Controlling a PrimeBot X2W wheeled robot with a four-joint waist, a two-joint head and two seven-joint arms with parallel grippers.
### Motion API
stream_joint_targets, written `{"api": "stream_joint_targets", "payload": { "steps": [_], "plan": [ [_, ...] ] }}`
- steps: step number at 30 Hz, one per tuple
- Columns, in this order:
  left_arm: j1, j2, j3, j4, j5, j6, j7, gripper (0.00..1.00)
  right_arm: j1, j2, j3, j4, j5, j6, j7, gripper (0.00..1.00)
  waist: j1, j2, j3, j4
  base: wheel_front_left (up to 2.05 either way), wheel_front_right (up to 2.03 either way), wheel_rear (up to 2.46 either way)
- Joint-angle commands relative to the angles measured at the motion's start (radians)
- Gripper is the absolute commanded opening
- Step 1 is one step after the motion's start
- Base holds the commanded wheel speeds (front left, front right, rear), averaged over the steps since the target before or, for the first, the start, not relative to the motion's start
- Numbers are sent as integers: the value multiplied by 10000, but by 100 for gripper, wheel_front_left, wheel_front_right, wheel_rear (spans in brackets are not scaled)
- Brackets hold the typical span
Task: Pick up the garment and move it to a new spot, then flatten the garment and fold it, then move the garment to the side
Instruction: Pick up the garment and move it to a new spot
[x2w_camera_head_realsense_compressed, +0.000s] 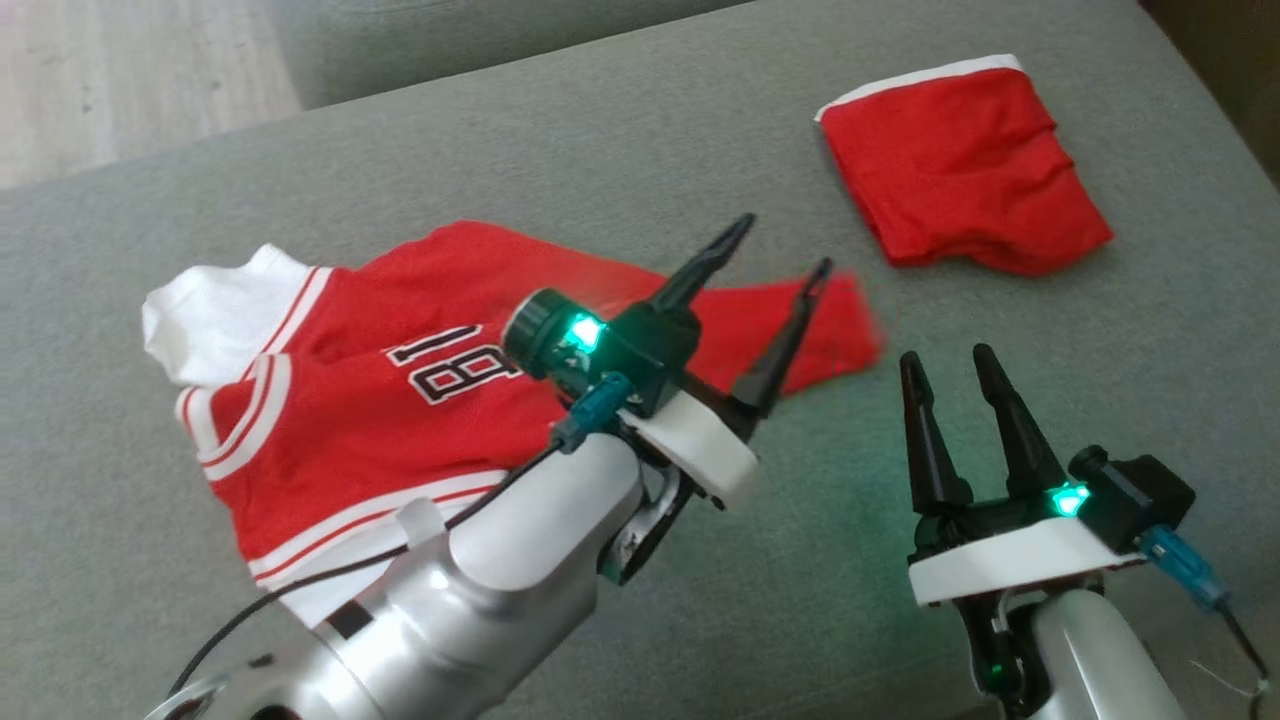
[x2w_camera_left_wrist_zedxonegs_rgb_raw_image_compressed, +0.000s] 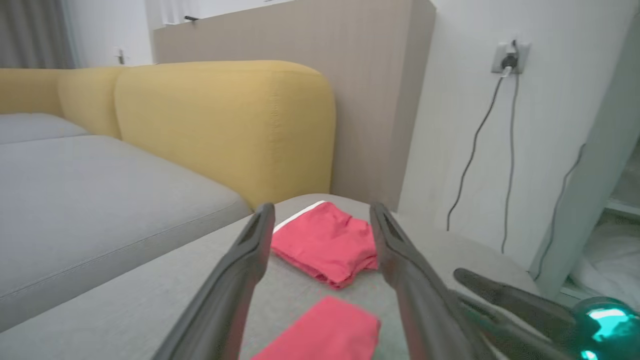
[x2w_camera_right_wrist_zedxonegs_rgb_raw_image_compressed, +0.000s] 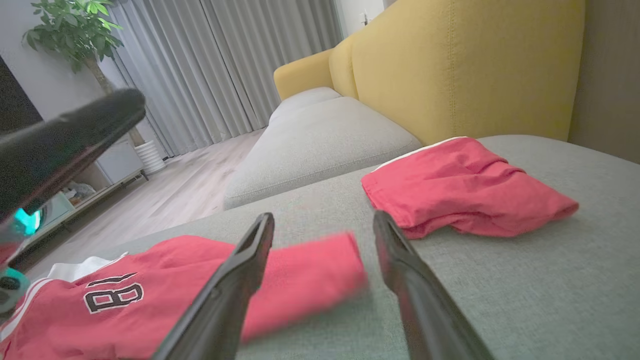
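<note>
Farthest left lies the jersey's (x2w_camera_head_realsense_compressed: 340, 440) white collar end, on the grey cushion (x2w_camera_head_realsense_compressed: 600, 150). From there its long axis runs rightward across the head view, past the black 18 to a narrow red tip. My left jaws hang over that right-hand stretch, spread wide with nothing between them, fingers pointing up and to the right past the tip. Next along are my right jaws, just beside the tip but clear of the cloth, also wide open and empty. Well apart at the far right sit the folded red shorts (x2w_camera_head_realsense_compressed: 965, 165). The jersey looks rumpled rather than flat, so I judge smoothing is the step in hand. The left jaws are the nearer pair, as the cloth is directly below them; for the right pair it lies to the left. The head view gives me the jersey's whole length. My left wrist view gives the red tip low between my fingers, with the shorts beyond against a yellow backrest (x2w_camera_left_wrist_zedxonegs_rgb_raw_image_compressed: 225, 125). My right wrist view gives the 18 at lower left and the tip — blurred — ahead between that pair's fingers.
</note>
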Motion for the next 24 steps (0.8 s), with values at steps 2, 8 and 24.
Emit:
{"api": "stream_joint_targets", "payload": {
  "steps": [2, 8, 24],
  "plan": [
    [-555, 32, 308, 4, -96, 136, -155, 100, -404, -43, 161, -368, -35, -7, -109, 100, -1, 0, -85, 261, 0, 0, 0],
    [-367, 182, 1075, 259, 230, 361, -207, 100, -337, -43, -64, -398, -144, -7, -109, 100, -1, 0, -312, 856, 0, 0, 0],
    [4449, 2130, 4995, -2158, 1221, 1009, -213, 100, 370, -43, -1092, -382, -645, -7, -109, 100, -1, 0, -1049, 2608, 0, 0, 0]
  ]
}}
